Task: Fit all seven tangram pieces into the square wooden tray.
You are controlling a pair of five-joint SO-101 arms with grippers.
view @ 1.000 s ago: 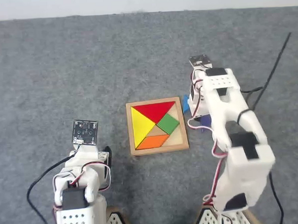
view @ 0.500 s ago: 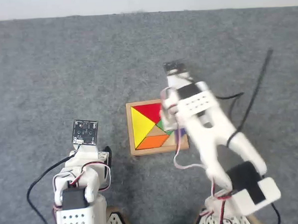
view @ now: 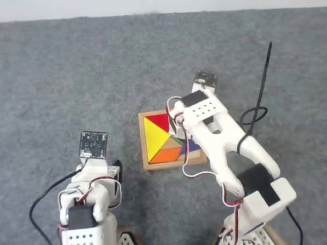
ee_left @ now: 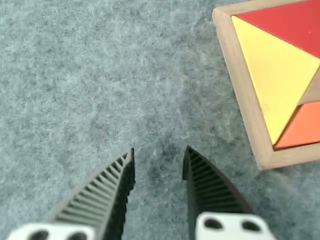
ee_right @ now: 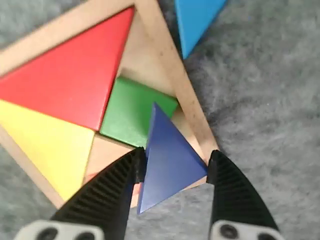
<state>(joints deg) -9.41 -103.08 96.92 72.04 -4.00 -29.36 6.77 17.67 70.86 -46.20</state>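
Wooden tray [ee_right: 168, 57], red triangle [ee_right: 75, 75], green square [ee_right: 130, 112] inside, blue triangle [ee_right: 170, 160] gripped

Painted wood on fuzzy grey cloth
The tray [ee_left: 249, 105] is pale bare wood with a slightly rough rim. The red piece [ee_right: 65, 80], yellow piece [ee_left: 275, 75] and dark blue triangle [ee_right: 167, 155] carry smooth, matt paint. Around the tray, the table [ee_left: 90, 70] wears nappy grey felt. The fingers [ee_left: 112, 192] are ribbed black plastic, and the arm shells [view: 209, 106] are smooth white plastic.

Six tangram pieces [ee_right: 65, 75], one wooden tray [ee_left: 245, 100]
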